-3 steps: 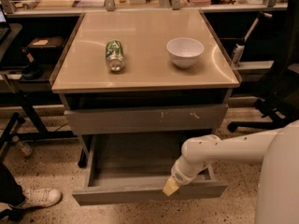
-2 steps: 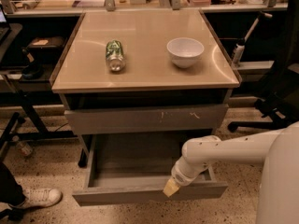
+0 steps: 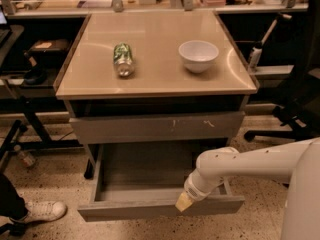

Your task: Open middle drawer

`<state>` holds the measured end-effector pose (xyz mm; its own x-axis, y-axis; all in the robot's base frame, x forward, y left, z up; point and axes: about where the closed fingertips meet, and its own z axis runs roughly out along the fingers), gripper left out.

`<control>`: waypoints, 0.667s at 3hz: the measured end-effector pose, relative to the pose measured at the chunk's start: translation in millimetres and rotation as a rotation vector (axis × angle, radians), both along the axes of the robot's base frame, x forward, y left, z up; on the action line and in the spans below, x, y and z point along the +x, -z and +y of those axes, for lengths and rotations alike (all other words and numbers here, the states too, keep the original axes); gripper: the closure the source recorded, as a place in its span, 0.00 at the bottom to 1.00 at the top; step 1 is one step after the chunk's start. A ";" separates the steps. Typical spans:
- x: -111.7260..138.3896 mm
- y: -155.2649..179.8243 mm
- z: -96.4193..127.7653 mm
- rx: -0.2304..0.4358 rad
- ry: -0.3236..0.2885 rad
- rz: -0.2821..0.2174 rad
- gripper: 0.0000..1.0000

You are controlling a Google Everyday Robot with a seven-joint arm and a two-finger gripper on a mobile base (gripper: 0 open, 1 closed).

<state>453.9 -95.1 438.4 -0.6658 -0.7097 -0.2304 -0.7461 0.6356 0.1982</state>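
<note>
The middle drawer (image 3: 131, 209) is pulled out towards me below the tabletop, its plain grey front low in the camera view and its shallow grey box interior (image 3: 145, 170) showing, with nothing in it. My gripper (image 3: 183, 202) is the yellowish tip of the white arm (image 3: 240, 166). It sits at the drawer's front edge, right of centre, touching or just over the top rim. Above the open drawer is the taller grey front with pale scratch marks (image 3: 150, 128), which is closed.
On the beige tabletop (image 3: 155, 81) a green can (image 3: 123, 59) lies on its side and a white bowl (image 3: 198, 55) stands. A person's white shoe (image 3: 42, 211) is at the lower left. A dark office chair (image 3: 300, 99) stands at the right, black desk legs (image 3: 30, 124) at the left.
</note>
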 end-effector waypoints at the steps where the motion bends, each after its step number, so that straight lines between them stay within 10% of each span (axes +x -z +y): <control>1: -5.9 -6.0 -1.9 0.009 0.029 -0.012 1.00; 2: -18.1 -6.9 -6.8 0.006 0.039 -0.002 1.00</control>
<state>435.8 -101.9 445.2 -0.6920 -0.6821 -0.2362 -0.7216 0.6627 0.2005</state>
